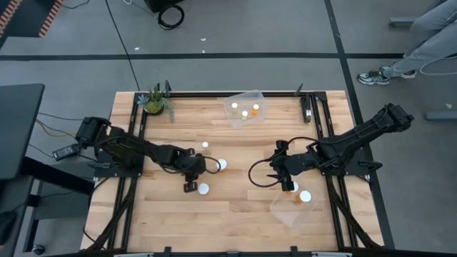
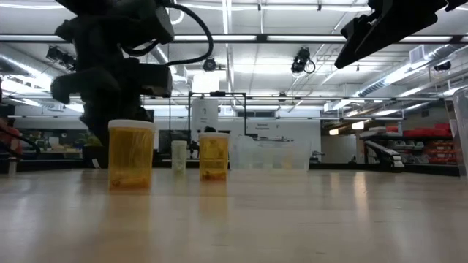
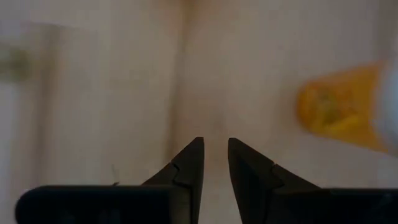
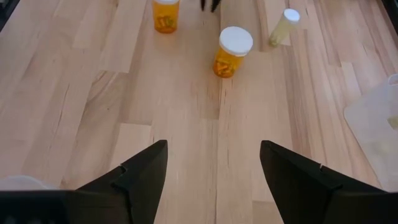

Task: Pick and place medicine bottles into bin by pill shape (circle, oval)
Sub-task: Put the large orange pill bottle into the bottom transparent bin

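Three white-capped medicine bottles stand upright on the wooden table near its middle: one (image 1: 204, 189) (image 2: 131, 155), one (image 1: 222, 164) (image 2: 213, 155), and a paler, narrower one (image 1: 205, 145) (image 2: 179, 155). My left gripper (image 1: 191, 178) (image 3: 216, 144) hovers beside them, pointing steeply down. Its fingers stand a narrow gap apart with nothing between them. An orange bottle (image 3: 339, 109) shows blurred off to one side of it. My right gripper (image 1: 280, 171) (image 4: 213, 146) hangs wide open and empty above the table's right half, facing the same bottles (image 4: 233, 51).
A clear bin (image 1: 246, 100) at the far edge holds a few bottles. Another clear bin (image 1: 289, 213) near the right front, below my right arm, holds two. A small potted plant (image 1: 155, 101) stands at the far left corner. A person's legs (image 1: 414, 50) show beyond the table.
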Motion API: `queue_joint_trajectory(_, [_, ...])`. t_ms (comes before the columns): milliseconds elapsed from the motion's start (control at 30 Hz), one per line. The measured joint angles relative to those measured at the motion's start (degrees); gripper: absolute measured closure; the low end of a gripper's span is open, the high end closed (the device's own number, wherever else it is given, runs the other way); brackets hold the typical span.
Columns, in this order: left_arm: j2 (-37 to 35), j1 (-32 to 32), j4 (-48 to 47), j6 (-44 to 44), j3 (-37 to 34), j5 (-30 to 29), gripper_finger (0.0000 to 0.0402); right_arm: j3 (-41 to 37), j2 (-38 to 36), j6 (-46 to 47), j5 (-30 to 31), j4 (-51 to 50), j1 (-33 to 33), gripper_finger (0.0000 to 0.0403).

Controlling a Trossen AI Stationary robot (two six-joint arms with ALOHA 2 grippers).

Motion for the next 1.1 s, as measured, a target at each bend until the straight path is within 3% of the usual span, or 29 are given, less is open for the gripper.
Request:
queue_joint_trajectory(667, [0.94,-8.12,5.52,-10.29,-0.07,0.90,0.0316,0.02,0.00,0.33,-0.14,0.00,0.01,0.0139])
queue_joint_trajectory(1100, [7.56,-8.79,9.18,-11.53,2.49,0.79,0.0322,0.04,0.02,-0.03,-0.17,0.57,0.00,0.0139])
